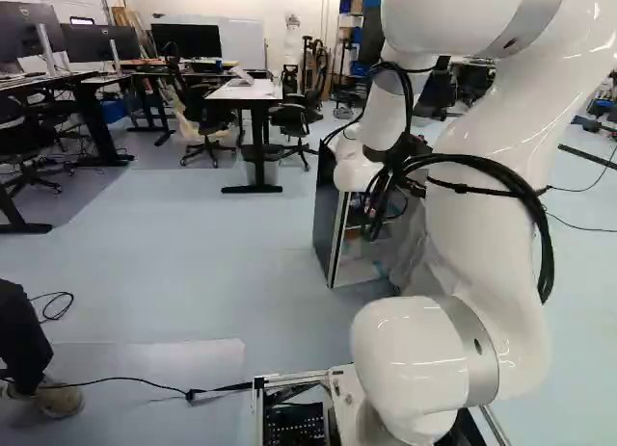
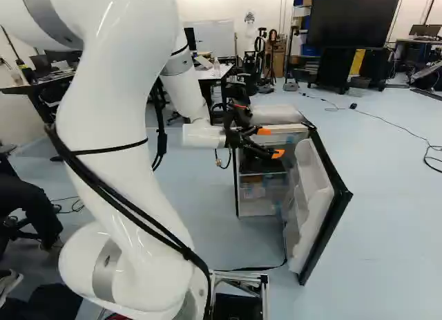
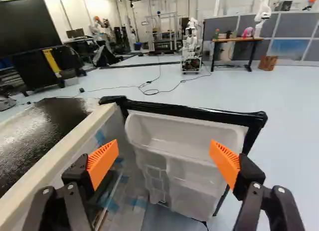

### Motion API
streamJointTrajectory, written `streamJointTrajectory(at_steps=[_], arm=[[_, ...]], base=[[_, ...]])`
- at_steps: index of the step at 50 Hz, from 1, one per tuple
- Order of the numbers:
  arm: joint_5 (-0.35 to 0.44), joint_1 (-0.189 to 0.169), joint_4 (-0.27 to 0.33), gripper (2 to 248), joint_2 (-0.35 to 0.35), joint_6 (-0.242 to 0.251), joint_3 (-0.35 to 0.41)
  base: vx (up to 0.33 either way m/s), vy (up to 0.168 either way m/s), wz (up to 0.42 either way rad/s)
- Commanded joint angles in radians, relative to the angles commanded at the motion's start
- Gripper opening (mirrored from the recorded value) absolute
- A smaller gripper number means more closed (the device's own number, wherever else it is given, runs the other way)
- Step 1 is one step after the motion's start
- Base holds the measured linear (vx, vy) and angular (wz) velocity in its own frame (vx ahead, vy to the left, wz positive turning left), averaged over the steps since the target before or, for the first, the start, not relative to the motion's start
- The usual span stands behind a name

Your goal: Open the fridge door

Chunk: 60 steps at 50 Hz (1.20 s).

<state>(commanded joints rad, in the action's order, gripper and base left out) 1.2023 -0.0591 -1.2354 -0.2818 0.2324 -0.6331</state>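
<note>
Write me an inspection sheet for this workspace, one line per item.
Surface: pale blue floor carrying the fridge.
Job's things: fridge door standing wide open, its moulded inner shelves exposed.
Clutter: light-blue strips inside the fridge, kind unclear.
Gripper: open, holding nothing, near the top of the fridge opening, with the door ahead of it.
Cables: black cables strapped along the arm; a thin black one crosses the floor at the left of the left base view.
Surroundings: desk, office chairs, large screen, another robot.
</note>
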Motion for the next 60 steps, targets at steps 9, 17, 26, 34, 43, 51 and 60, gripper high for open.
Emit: streamJointTrajectory(at_steps=[9, 17, 26, 34, 43, 51, 60], arm=[[-0.026, 0.005, 0.099, 247, 0.045, -0.019, 0.044], [-0.052, 0.009, 0.195, 247, 0.089, -0.037, 0.086], [-0.083, 0.015, 0.311, 247, 0.141, -0.059, 0.138], [-0.112, 0.02, 0.421, 247, 0.191, -0.079, 0.186], [-0.144, 0.026, 0.54, 247, 0.245, -0.102, 0.239], [-0.17, 0.03, 0.636, 247, 0.289, -0.12, 0.281], [-0.196, 0.035, 0.736, 247, 0.334, -0.138, 0.325]], base=[[0.0, 0.0, 0.0], [0.0, 0.0, 0.0], [0.0, 0.0, 0.0], [0.0, 0.0, 0.0], [0.0, 0.0, 0.0], [0.0, 0.0, 0.0], [0.0, 0.0, 0.0]])
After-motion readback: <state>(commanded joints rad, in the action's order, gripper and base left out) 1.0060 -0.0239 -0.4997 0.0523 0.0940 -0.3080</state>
